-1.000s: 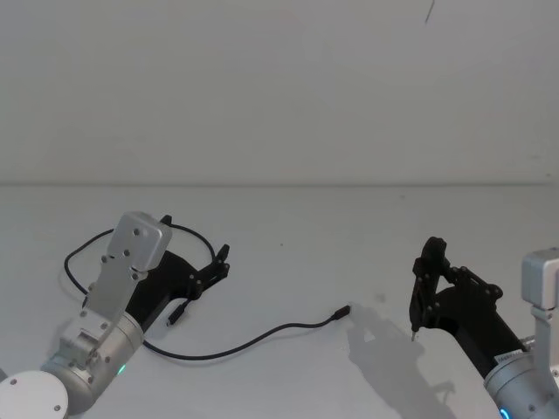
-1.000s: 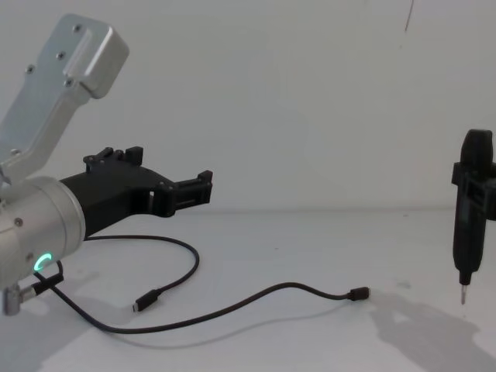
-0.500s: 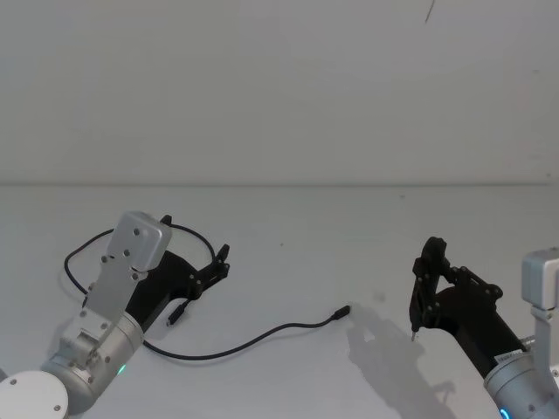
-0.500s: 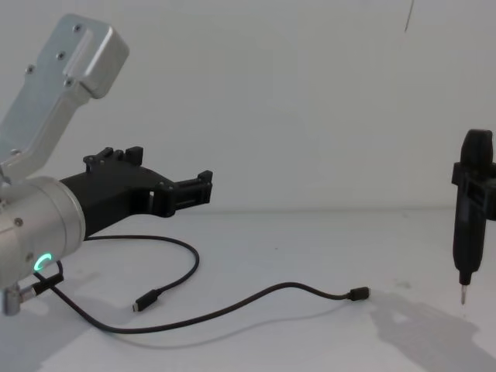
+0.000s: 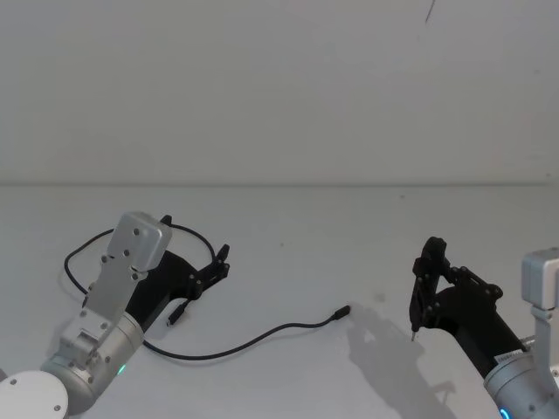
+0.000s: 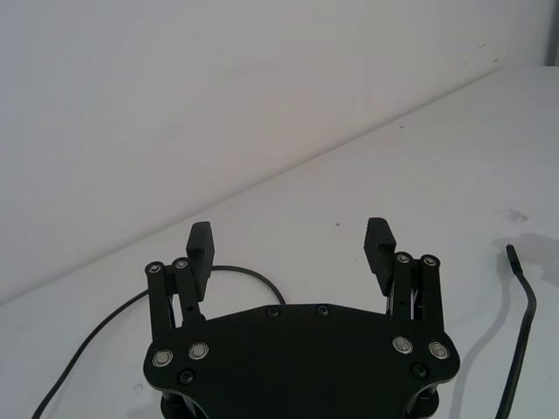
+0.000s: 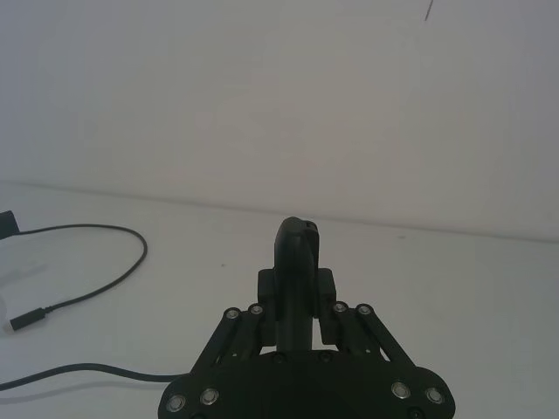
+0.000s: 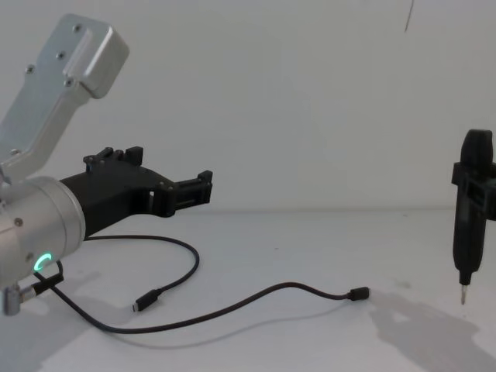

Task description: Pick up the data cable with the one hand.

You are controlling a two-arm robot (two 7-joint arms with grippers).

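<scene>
Lab: bare white table (image 5: 288,262), wall (image 5: 279,87)

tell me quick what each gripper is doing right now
Left gripper: open, holding nothing.
Right gripper: closed on a black pen-shaped tool with a metal tip.

Long thin black data cable (image 5: 288,326) lies slack and looped on the white tabletop (image 5: 288,244), both plugs free. My left matte-black two-finger gripper (image 6: 289,236) hovers over its loop, jaws spread, empty.
</scene>
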